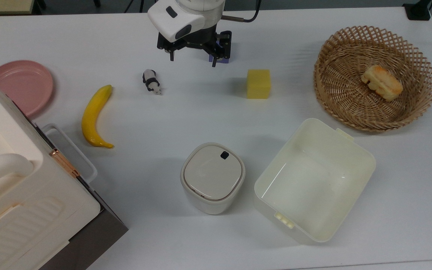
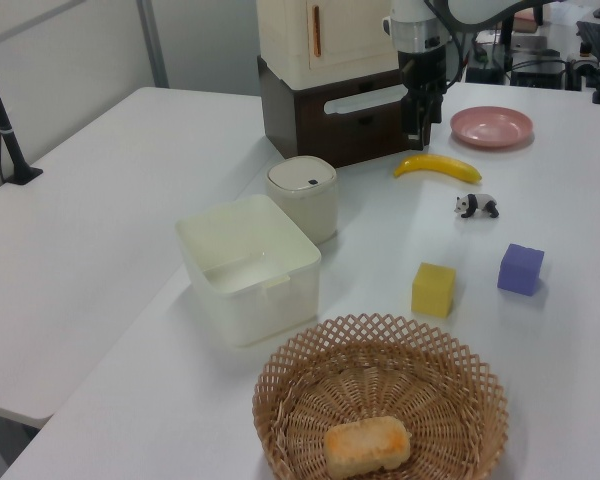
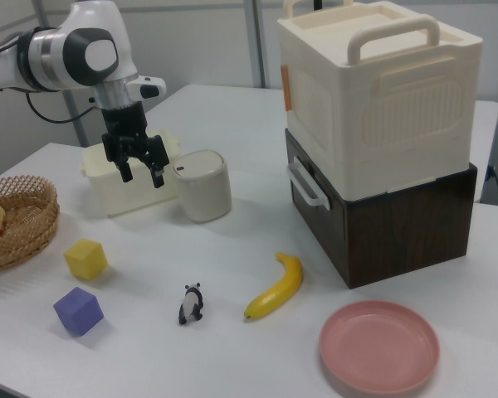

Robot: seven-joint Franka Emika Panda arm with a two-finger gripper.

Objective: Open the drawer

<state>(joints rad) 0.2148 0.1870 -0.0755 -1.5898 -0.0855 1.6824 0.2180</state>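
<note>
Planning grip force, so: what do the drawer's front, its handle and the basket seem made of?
The drawer front looks like dark brown wood or wood-look laminate, matte, with faint grain. Its handle seems smooth white plastic, slightly glossy. The basket is woven wicker or rattan in an open lattice.

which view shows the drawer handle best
The right view: the white loop handle stands clear on the drawer front, seen at an angle. The left view shows it partly behind the gripper; the top view shows it from above.
</note>
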